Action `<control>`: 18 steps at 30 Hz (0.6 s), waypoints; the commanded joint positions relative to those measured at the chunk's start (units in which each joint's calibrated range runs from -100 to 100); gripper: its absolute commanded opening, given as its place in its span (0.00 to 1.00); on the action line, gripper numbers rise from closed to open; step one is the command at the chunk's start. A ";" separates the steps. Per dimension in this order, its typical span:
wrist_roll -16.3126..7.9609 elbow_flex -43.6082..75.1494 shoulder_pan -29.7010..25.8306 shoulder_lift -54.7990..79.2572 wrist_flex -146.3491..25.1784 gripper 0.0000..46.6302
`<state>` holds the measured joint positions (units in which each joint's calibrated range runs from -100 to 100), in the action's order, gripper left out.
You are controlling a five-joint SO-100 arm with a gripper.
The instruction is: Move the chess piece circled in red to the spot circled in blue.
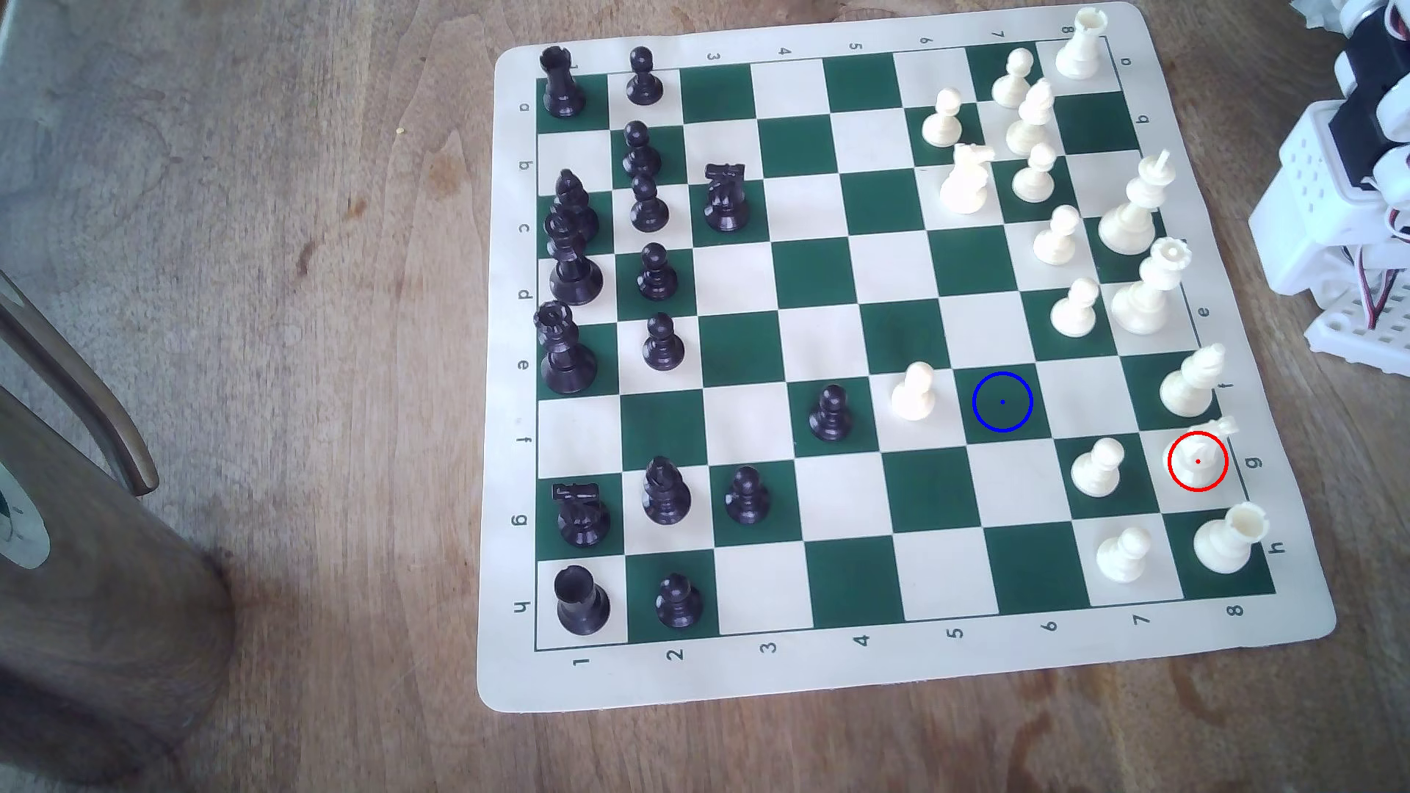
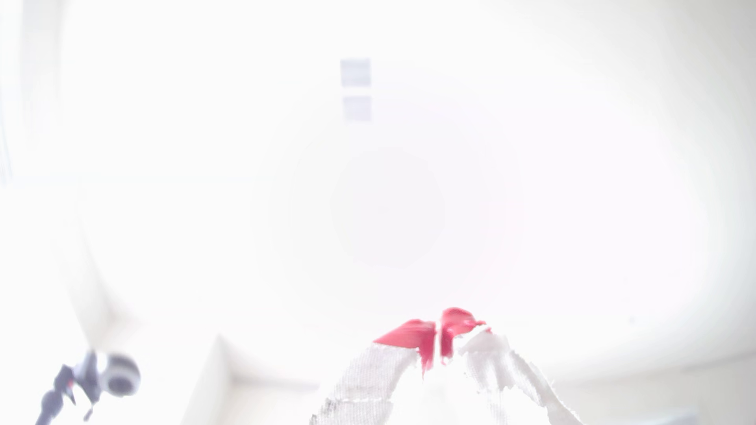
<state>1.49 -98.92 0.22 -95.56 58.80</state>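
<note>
Standing upright inside the red ring (image 1: 1198, 460) on a cream edge square: cream-white plastic knight (image 1: 1199, 450), horse-head top, round base. Pressing together, red-tipped white fingers (image 2: 409, 333).

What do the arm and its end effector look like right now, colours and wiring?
In the exterior view, the arm is white printed plastic with black motor blocks and thin red and white wires near its base. In the overexposed wrist view, the end effector has two fingers wrapped in white woven tape, with red tips.
</note>
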 commanded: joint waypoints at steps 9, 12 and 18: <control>1.95 10.88 -4.88 8.38 -50.78 0.00; -2.98 27.38 -3.23 10.33 -79.20 0.00; -6.50 48.78 -7.77 19.67 -121.38 0.07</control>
<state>-3.69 -65.12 -4.65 -81.82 -41.04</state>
